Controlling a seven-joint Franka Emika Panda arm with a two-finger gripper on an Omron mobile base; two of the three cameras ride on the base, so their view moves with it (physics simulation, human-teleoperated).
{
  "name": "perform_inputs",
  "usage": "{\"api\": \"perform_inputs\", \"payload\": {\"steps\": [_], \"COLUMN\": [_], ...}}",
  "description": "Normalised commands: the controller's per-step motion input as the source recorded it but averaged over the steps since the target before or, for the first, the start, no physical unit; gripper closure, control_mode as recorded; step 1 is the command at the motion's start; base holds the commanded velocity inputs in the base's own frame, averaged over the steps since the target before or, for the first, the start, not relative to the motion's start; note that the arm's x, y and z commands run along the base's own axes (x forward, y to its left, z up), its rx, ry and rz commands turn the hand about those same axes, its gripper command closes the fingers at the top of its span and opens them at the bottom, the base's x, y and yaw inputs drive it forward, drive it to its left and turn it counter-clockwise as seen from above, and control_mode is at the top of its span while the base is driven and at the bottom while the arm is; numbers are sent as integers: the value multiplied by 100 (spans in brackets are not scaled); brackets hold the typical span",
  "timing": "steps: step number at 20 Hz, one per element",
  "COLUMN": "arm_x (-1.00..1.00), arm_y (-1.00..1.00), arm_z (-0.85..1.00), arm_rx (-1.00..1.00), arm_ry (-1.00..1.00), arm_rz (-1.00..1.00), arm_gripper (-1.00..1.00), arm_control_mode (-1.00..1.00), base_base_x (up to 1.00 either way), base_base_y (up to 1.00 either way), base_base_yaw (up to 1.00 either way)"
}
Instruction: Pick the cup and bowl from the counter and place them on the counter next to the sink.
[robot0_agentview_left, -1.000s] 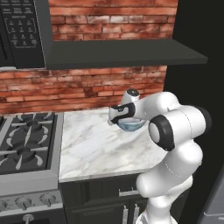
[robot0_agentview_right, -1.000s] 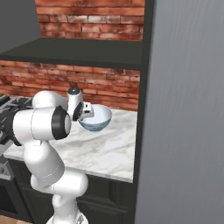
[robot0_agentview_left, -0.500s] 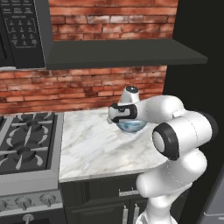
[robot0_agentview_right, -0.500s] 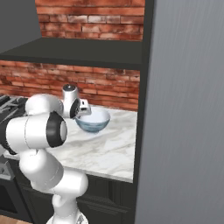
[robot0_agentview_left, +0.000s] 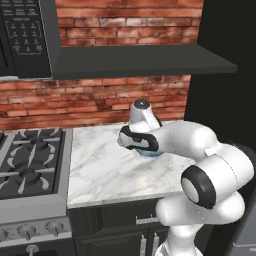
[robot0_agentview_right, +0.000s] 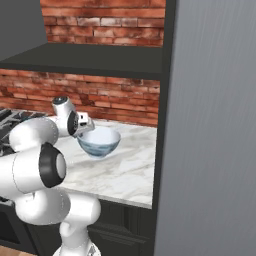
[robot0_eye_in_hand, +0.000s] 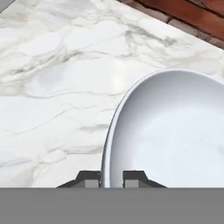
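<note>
Jaws pinching the bowl's rim on the tabletop

Since a second ago the arm's elbow has swung lower and nearer the cameras, while the bowl (robot0_agentview_right: 99, 141) has moved a little nearer them too, on the marble tabletop (robot0_agentview_left: 107, 170) near the brick wall (robot0_agentview_left: 95, 100) and right of the stove (robot0_agentview_left: 30, 165). The gripper (robot0_eye_in_hand: 111, 178) has its jaws nearly closed, one fingertip (robot0_eye_in_hand: 89, 178) outside the rim and the other inside (whether they already squeeze it cannot be told). The bowl stands upright, mouth facing up, its round rim level; being round, it has no long axis to point.
</note>
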Motion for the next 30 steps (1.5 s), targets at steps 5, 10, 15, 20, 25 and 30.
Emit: {"api": "perform_inputs", "payload": {"steps": [5,10,15,20,25,30], "arm_x": [-73,-74,-92,-92,-85,-31], "arm_y": [16,7,0,-6,-13,-1], "arm_z": [32,38,66,63,32,4], "arm_rx": [-7,-1,0,0,0,0], "arm_ry": [-1,0,0,1,0,0], "arm_rz": [0,0,0,0,0,0], "arm_gripper": [100,100,100,100,100,100], "arm_control_mode": [-100,-100,-100,-100,-100,-100], "base_base_x": [0,0,0,0,0,0], "base_base_y": [0,0,0,0,0,0], "base_base_yaw": [0,0,0,0,0,0]}}
